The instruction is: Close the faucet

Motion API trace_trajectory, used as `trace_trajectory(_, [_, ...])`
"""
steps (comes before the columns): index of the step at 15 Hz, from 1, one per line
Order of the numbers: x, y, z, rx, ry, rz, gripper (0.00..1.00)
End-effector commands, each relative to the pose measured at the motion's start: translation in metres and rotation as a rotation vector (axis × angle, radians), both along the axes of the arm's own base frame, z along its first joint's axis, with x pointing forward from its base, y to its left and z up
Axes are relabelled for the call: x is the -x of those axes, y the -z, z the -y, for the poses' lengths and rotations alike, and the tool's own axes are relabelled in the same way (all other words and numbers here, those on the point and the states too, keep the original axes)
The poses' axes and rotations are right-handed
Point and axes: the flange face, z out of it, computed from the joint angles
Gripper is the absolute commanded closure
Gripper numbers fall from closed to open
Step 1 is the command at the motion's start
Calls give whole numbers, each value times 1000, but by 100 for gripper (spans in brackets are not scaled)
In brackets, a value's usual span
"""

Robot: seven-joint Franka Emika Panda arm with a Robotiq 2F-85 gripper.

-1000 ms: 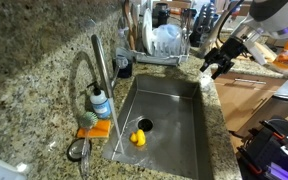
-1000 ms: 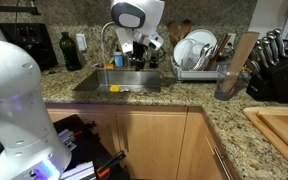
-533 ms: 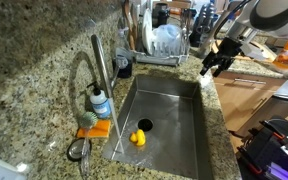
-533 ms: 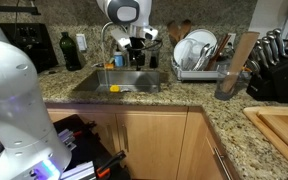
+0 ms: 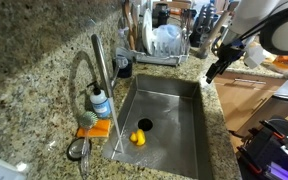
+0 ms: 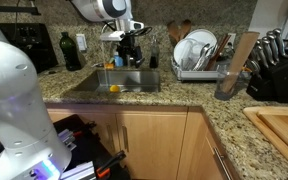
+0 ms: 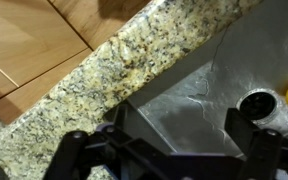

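Note:
The faucet (image 5: 101,70) is a tall brushed-silver gooseneck tube standing on the granite behind the steel sink (image 5: 174,105). It also shows in an exterior view (image 6: 104,47), partly behind my arm. My gripper (image 5: 216,68) hangs open and empty over the sink's front rim, across the basin from the faucet and apart from it. It also shows in an exterior view (image 6: 128,55). In the wrist view my gripper (image 7: 182,142) has both fingers spread over the sink floor beside the granite edge (image 7: 134,60).
A yellow object (image 5: 138,138) lies by the drain (image 7: 264,103). A soap bottle (image 5: 101,103) and an orange sponge (image 5: 94,128) sit at the faucet's base. A dish rack (image 6: 196,50) stands beside the sink, and a knife block (image 6: 276,65) beyond it. Wooden cabinets (image 7: 29,40) run below the counter.
My gripper has turned nearly in place over the sink's front rim. The gripper stays open. The faucet has not moved.

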Motion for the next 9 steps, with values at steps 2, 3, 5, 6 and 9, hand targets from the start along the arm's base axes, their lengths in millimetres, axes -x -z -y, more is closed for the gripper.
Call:
trace_trajectory(2, [1, 3, -11, 134, -72, 57, 0])
trace_trajectory(3, [3, 14, -21, 172, -112, 49, 0])
trace_trajectory(5, [10, 44, -46, 278, -186, 24, 0])
trace_trajectory(6, [11, 56, -57, 330, -223, 14, 0])
trace_trajectory(9, [10, 82, -79, 479, -343, 0, 0])
